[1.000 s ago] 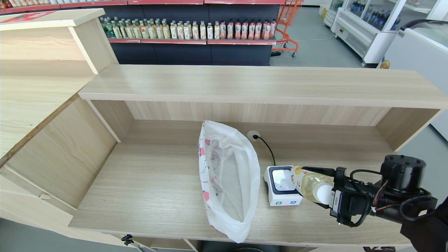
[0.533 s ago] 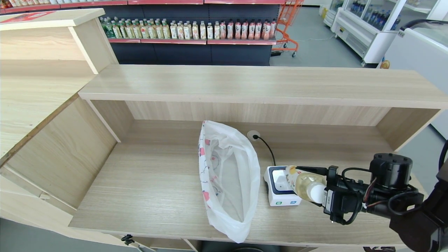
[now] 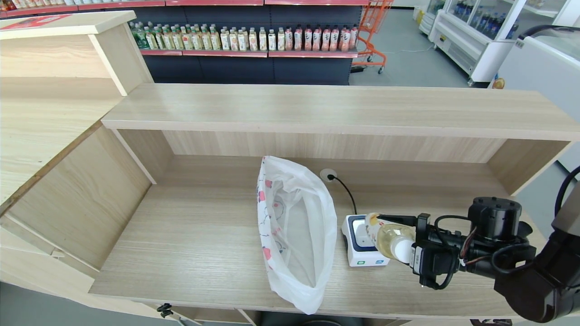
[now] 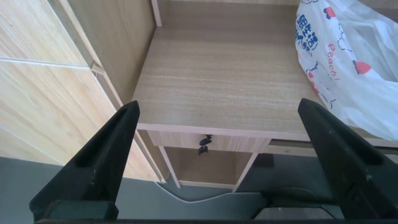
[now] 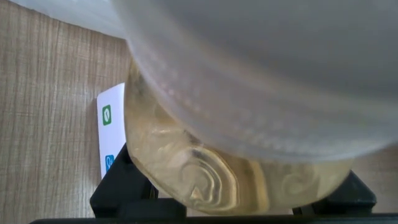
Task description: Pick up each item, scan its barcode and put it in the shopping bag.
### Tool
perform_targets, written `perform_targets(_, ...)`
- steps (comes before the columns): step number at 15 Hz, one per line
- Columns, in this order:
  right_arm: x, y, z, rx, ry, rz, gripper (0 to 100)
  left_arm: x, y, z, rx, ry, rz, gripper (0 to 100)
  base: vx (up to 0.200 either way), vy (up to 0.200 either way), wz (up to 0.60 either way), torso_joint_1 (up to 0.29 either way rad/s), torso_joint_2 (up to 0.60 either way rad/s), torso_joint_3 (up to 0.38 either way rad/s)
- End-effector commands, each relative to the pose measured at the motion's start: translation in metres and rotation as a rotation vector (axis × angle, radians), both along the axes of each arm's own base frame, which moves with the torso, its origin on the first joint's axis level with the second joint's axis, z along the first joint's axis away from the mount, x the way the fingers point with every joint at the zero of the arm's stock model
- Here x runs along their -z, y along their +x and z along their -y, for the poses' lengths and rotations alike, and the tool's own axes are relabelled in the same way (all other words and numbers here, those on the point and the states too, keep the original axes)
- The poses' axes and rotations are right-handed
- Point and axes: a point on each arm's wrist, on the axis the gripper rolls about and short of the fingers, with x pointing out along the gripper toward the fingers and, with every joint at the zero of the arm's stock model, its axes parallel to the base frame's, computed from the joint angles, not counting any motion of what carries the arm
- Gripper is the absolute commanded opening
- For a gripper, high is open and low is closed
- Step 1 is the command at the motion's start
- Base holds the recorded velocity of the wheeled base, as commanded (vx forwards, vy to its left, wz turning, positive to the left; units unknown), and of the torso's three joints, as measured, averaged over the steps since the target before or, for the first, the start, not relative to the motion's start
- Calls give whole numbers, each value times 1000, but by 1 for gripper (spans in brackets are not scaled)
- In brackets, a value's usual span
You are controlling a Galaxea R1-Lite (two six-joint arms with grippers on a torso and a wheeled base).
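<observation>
Bottle: a clear bottle of yellowish liquid with a white cap, held on its side over the scanner; its cap points toward the wrist and its base toward the shopping bag.
Right tool: the right tool is clamped on the bottle, one dark finger running along the bottle's far side. In the right wrist view the bottle sits close to the lens, with a corner of the scanner beneath it.
Scanner: white, with a dark window facing up; it stands on the tabletop just beside the bag's right side.
Shopping bag: white plastic with red print, lying on the tabletop with its mouth agape.
Left tool: the left tool hangs off the tabletop's near edge, fingers spread wide with nothing between them; part of the bag shows nearby.
Cable: a black cable runs from the scanner to a round port at the back.
</observation>
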Motion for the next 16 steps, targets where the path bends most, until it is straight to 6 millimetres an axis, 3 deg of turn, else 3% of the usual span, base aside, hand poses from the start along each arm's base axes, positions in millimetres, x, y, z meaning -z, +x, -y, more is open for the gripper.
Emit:
perform_targets(1, 1, 0, -2, -7, 0, -1, 0, 0, 0, 0, 0, 0, 1, 100, 0, 0, 0, 0, 0, 0)
perform_targets(8, 0, 0, -4, -13, 3, -3, 0, 0, 0, 0, 0, 0, 1, 100, 0, 0, 0, 0, 0, 0)
perform_targets(10, -3, -18, 0, -19, 53, -72, 0, 0, 0, 0, 0, 0, 1, 100, 0, 0, 0, 0, 0, 0)
perform_targets(12, -19, -32, 3, -1, 128, -78, 0, 0, 0, 0, 0, 0, 1, 100, 0, 0, 0, 0, 0, 0)
perform_targets(16, -83, -51, 6, 40, 403, -70, 0, 0, 0, 0, 0, 0, -1, 100, 0, 0, 0, 0, 0, 0)
